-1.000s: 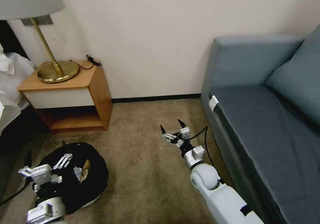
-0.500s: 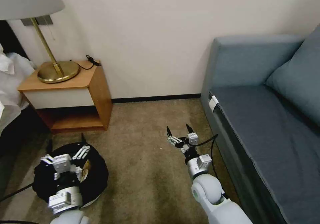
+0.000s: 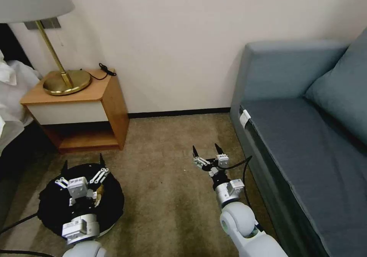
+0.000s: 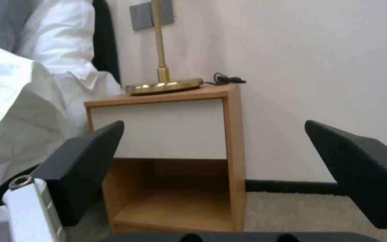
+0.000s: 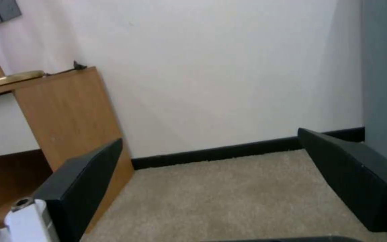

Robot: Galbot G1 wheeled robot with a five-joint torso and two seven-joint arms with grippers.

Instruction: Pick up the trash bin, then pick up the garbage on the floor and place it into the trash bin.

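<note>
Black-bagged trash bin under left end effector, fingers spread

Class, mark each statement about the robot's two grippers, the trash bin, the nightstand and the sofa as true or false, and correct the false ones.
1. The left gripper is open above the trash bin. True.
2. The right gripper is shut on a bottle. False: it is open and empty, above bare carpet.
3. The trash bin stands on the sofa. False: it sits on the carpet, in front of the nightstand.
4. A brass lamp stands on the nightstand. True.
5. The sofa lies to the robot's left. False: it is on the right.
</note>
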